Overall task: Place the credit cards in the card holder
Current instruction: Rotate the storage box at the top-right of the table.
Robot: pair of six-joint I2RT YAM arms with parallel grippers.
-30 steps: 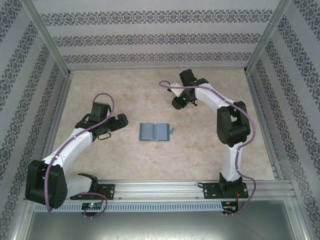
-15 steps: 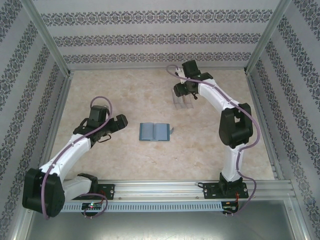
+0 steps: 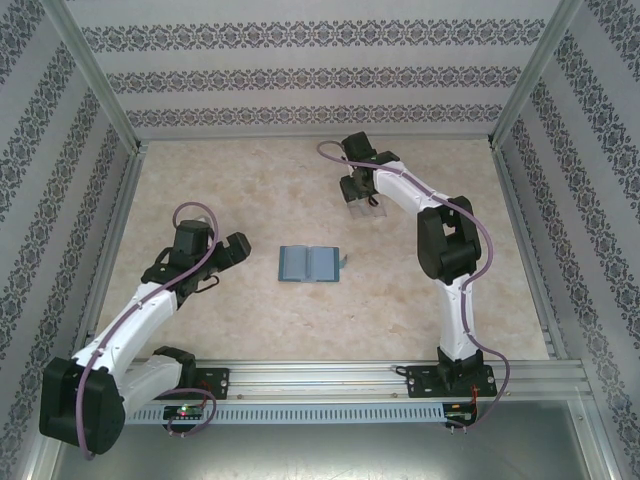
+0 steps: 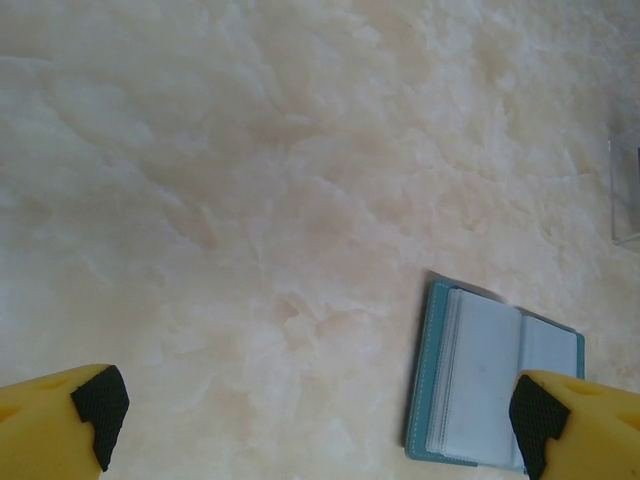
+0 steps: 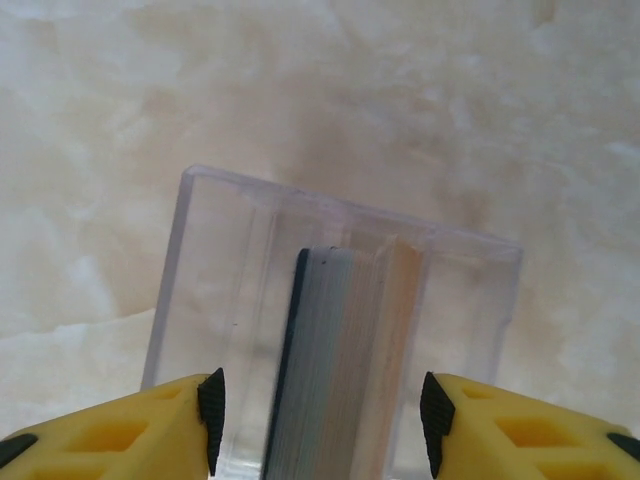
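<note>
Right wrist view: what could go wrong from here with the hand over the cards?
The right hand, jaws open, straddles the whole stack of cards, so closing may grab several. Its fingers are near the walls of the clear box and could snag or tip it. The holder lies open well away, so a loosely pinched card might slip in transit.

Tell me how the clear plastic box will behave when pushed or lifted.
The clear plastic box looks thin-walled and stiff, so probably light and apt to slide on the smooth table. The cards stand on edge inside with room beside them, so they may topple if it tilts. Its glossy walls could be slippery.
</note>
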